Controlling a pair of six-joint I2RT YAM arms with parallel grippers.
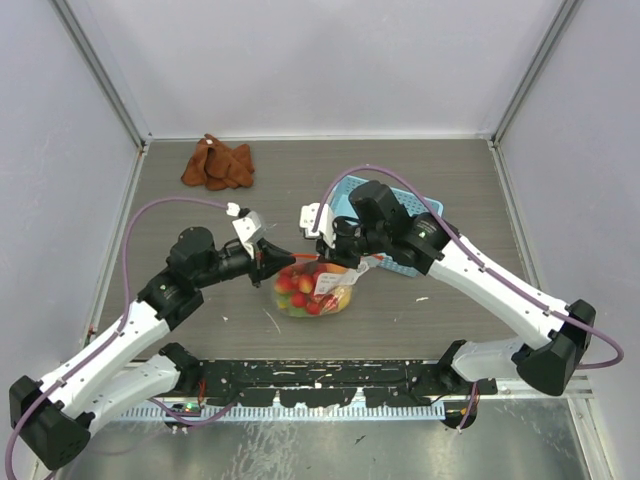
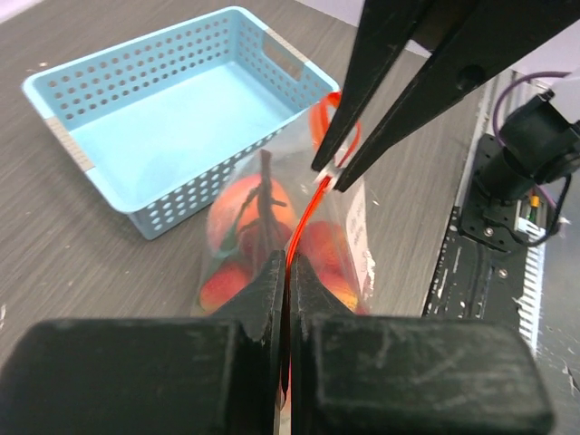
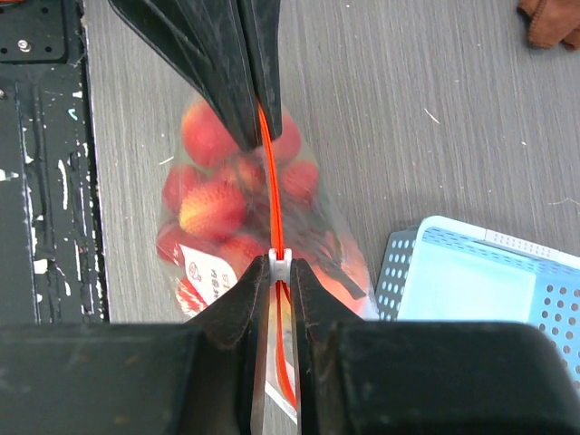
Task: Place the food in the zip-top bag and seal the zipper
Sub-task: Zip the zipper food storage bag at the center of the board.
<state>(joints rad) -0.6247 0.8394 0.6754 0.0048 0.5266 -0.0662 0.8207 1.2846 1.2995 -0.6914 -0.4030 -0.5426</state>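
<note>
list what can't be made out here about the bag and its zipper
- Top view: left hand and right hand cover the top edge of the zip-top bag, hiding how far it is sealed.
- Right wrist view: the zipper past the slider vanishes between the hand's fingers.
- Same view: label print too small, blurred; basket cut by the right edge.
</note>
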